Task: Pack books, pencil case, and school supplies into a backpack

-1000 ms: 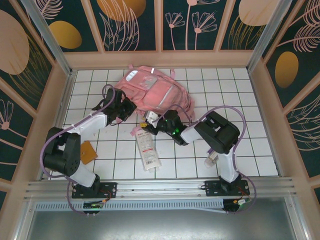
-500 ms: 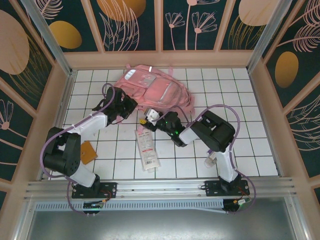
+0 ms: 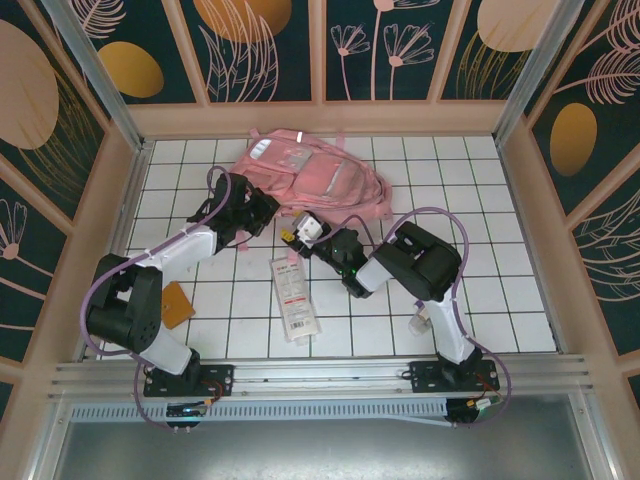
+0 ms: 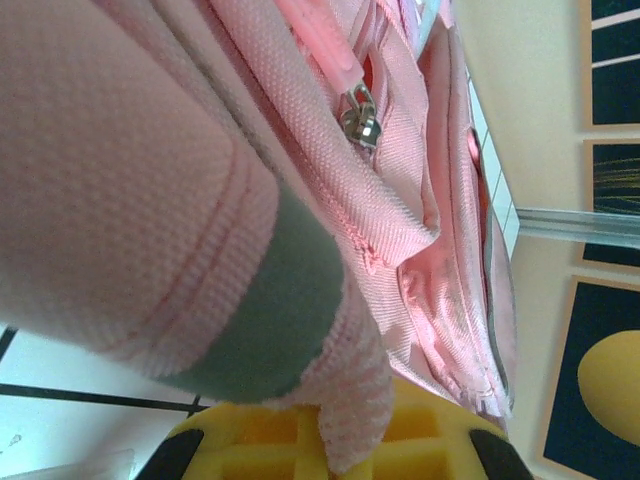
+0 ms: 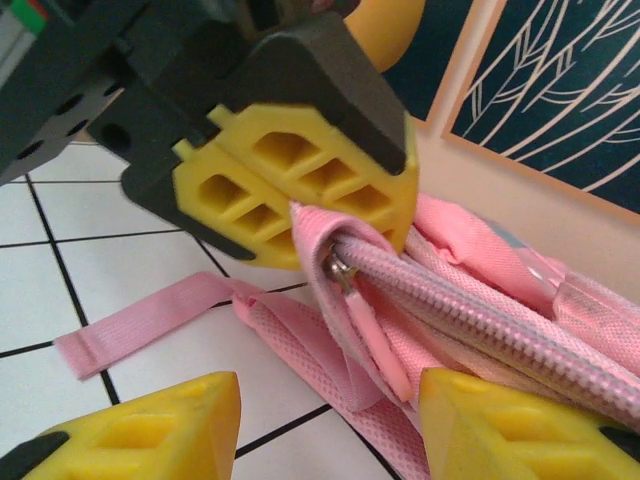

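White-tiled bench point(image 3: 500, 300) carries the backpack point(image 3: 310, 180) at far centre, apparently unopened, left pincer point(image 5: 300, 200) clamped on its edge, right pincer point(image 5: 330, 420) wide by the zip pull point(image 5: 352, 275); pencil case point(image 3: 295, 297) and book point(image 3: 176, 304) lie unpacked nearer.

The left arm point(image 3: 185, 245) and right arm point(image 3: 430, 262) are built of black joint blocks and white links, with purple cables point(image 3: 432, 209) looping alongside. A green light point(image 3: 352, 268) glows on the right wrist. The right gripper point(image 5: 325, 425) has yellow fingers point(image 5: 140, 430) moulded with honeycomb pockets.
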